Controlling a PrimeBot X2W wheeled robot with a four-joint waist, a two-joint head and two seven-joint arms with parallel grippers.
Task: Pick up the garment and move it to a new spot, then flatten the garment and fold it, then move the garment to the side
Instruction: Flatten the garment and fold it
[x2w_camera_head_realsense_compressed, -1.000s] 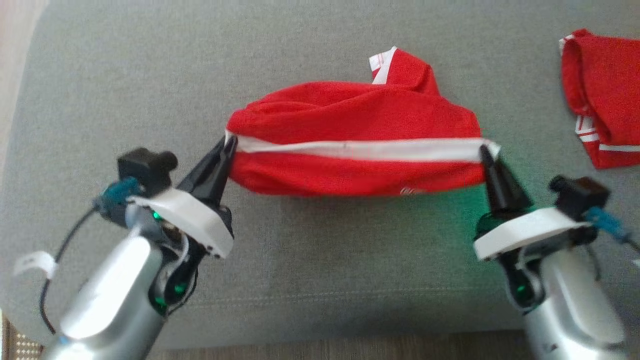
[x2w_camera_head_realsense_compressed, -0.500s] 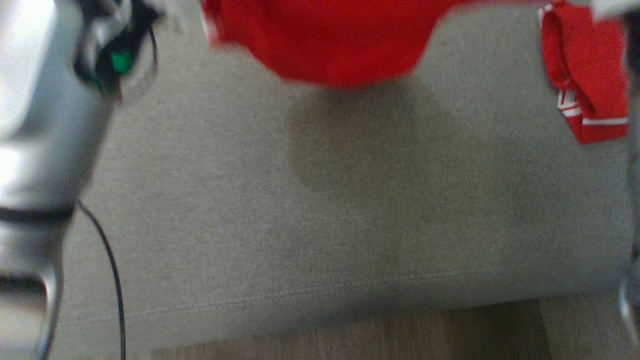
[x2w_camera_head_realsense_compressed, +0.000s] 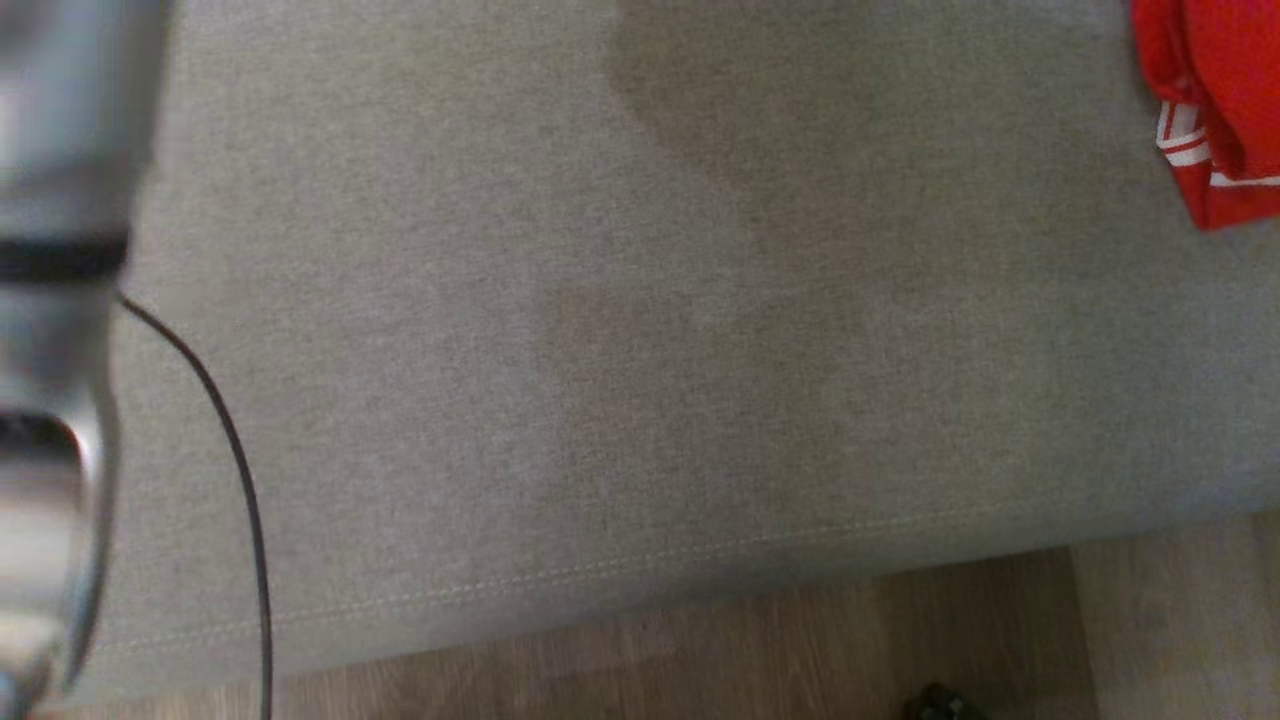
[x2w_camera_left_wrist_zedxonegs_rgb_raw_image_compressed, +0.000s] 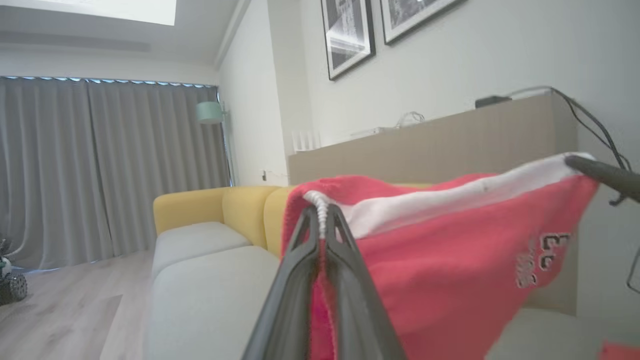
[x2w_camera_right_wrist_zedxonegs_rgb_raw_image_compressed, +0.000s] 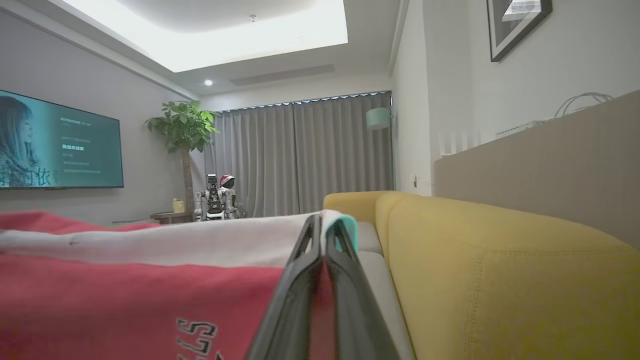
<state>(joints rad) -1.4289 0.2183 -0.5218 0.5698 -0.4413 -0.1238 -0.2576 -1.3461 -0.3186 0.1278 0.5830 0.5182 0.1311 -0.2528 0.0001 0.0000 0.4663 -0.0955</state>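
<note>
Your left tool (x2w_camera_left_wrist_zedxonegs_rgb_raw_image_compressed: 320, 214) is clamped tight on one end of the red garment (x2w_camera_left_wrist_zedxonegs_rgb_raw_image_compressed: 440, 260), at its white band (x2w_camera_left_wrist_zedxonegs_rgb_raw_image_compressed: 450, 197). Your right tool (x2w_camera_right_wrist_zedxonegs_rgb_raw_image_compressed: 323, 225) pinches the other end. The soft knit hangs stretched between them above the grey sofa (x2w_camera_head_realsense_compressed: 640, 350).

The garment (x2w_camera_left_wrist_zedxonegs_rgb_raw_image_compressed: 450, 260) is showing soft, matt red cloth with a smoother white band. The left gripper (x2w_camera_left_wrist_zedxonegs_rgb_raw_image_compressed: 322, 212) is gleaming faintly, dark smooth plastic. The cushion (x2w_camera_head_realsense_compressed: 640, 350) is looking like coarse grey weave, matt; the floor (x2w_camera_head_realsense_compressed: 800, 650) beside it is showing pale wood grain.
</note>
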